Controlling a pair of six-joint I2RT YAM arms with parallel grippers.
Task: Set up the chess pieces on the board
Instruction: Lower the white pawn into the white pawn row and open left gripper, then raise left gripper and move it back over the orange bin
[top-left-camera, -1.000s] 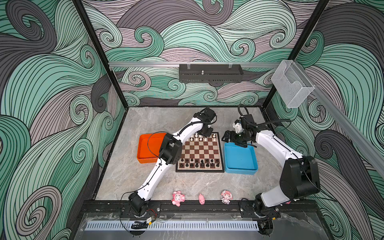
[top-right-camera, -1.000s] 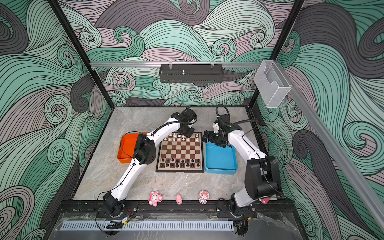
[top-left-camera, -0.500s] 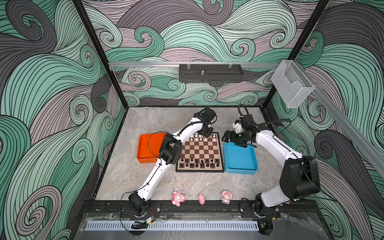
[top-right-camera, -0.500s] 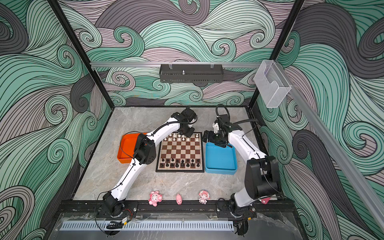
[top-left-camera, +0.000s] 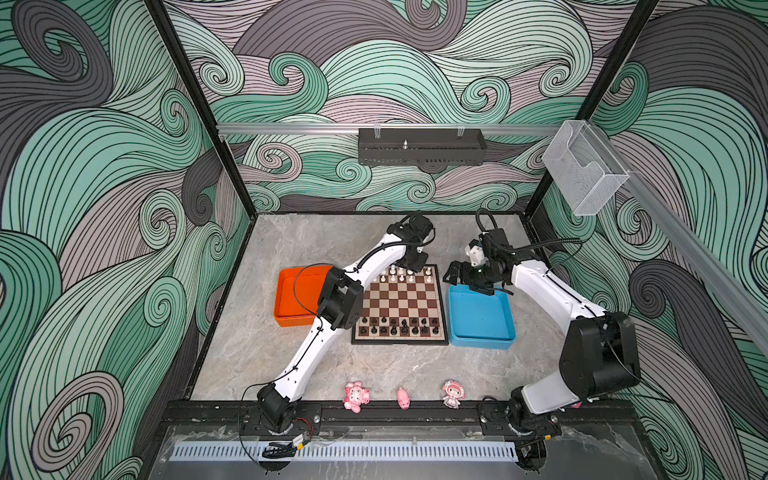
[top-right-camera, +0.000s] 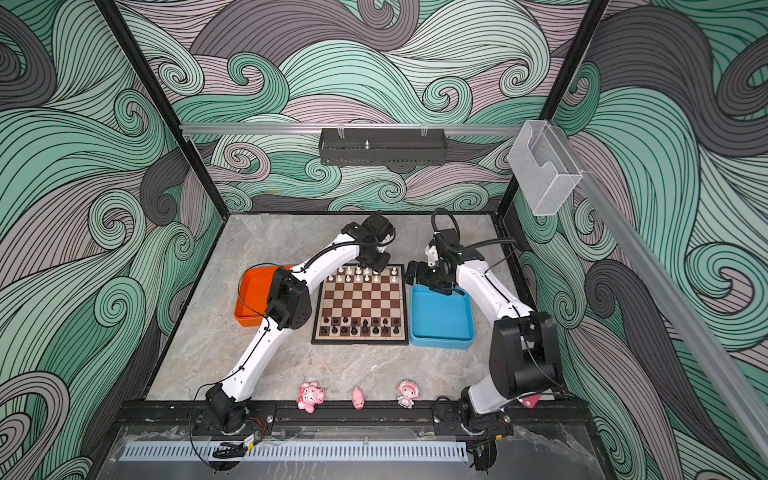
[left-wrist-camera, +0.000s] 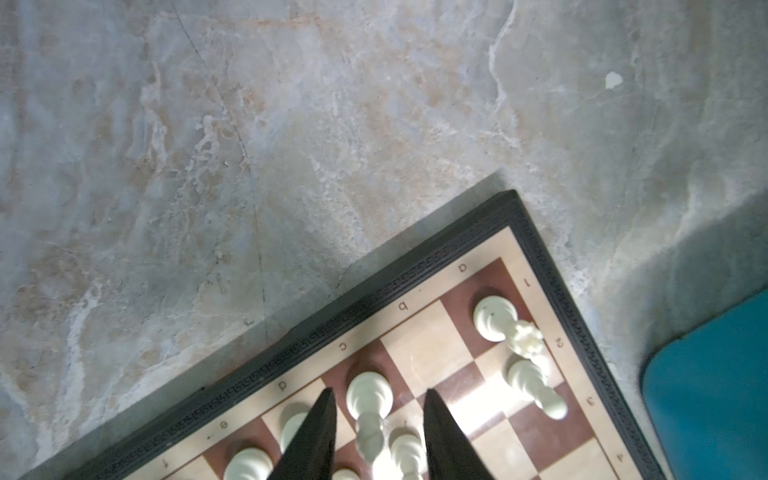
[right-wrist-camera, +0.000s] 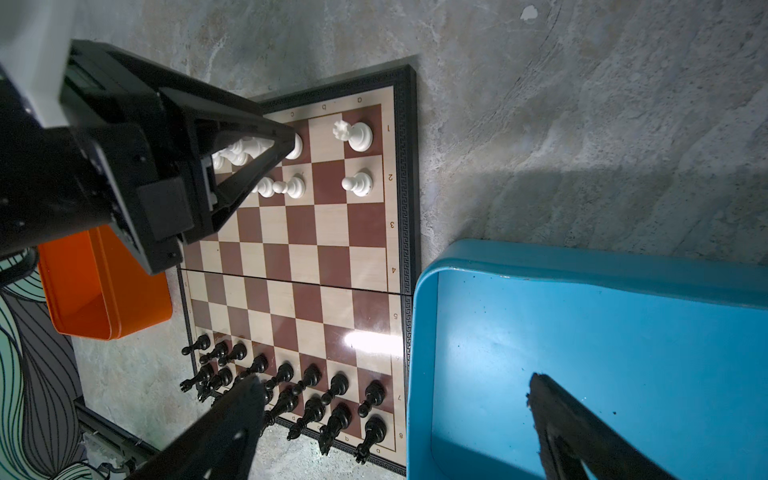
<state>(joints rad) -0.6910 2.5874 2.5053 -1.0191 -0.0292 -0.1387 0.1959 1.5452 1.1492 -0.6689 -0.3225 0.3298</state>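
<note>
The board (top-left-camera: 401, 299) lies mid-table between two trays. Black chess pieces (top-left-camera: 399, 326) fill its two near rows, and white chess pieces (top-left-camera: 401, 272) stand along the far rows. My left gripper (left-wrist-camera: 379, 392) points down over the far row. Its jaws are open, with a white piece (left-wrist-camera: 370, 392) standing free between the fingertips, a gap on each side. In both top views it (top-right-camera: 376, 262) hangs at the board's far edge. My right gripper (right-wrist-camera: 395, 382) is wide open and holds nothing. It hovers at the blue tray's far left corner (top-left-camera: 453, 275).
An orange tray (top-left-camera: 297, 299) sits left of the board, partly under my left arm. The blue tray (top-left-camera: 480, 318) on the right shows no pieces. Three pink figurines (top-left-camera: 403, 398) line the table's front edge. Bare marble lies beyond the board.
My left jaws have opened a little, letting go of the white piece on the far row. Both arms otherwise hold their places.
</note>
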